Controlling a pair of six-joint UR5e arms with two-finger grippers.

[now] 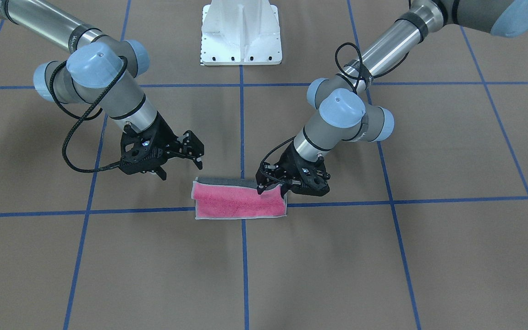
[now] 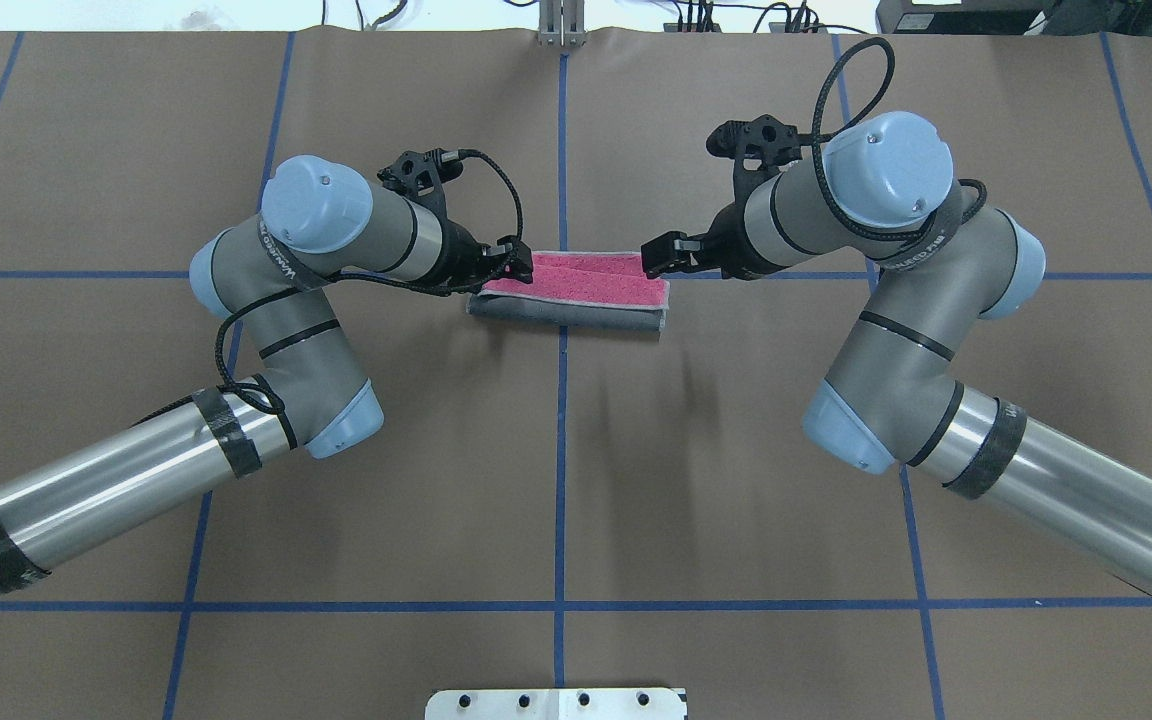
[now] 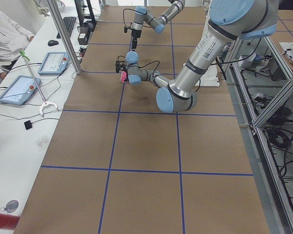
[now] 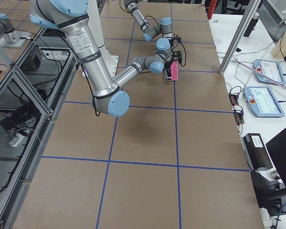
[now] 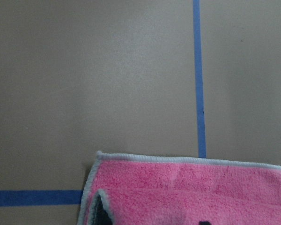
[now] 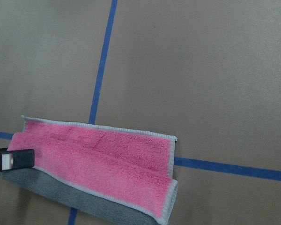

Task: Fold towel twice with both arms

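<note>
The towel (image 1: pixel 239 201) (image 2: pixel 586 285) lies flat and folded into a long strip at the table's middle. Its pink face is up and a dark grey band runs along the robot's side (image 6: pixel 84 199). My left gripper (image 1: pixel 273 189) (image 2: pixel 519 268) is low at the towel's left end, partly closed, with one finger over the pink and the other just off the end. An upper pink layer's corner (image 5: pixel 103 194) curls up there. My right gripper (image 1: pixel 180 164) (image 2: pixel 658 255) hovers open beside the right end, holding nothing. A black fingertip (image 6: pixel 18 159) shows in the right wrist view.
Blue tape lines (image 2: pixel 561 450) cross the brown table under the towel. The white pedestal base (image 1: pixel 241 32) stands on the robot's side. Tablets (image 3: pixel 17 90) and cables lie on a side bench, where a person's sleeve (image 3: pixel 5 34) shows.
</note>
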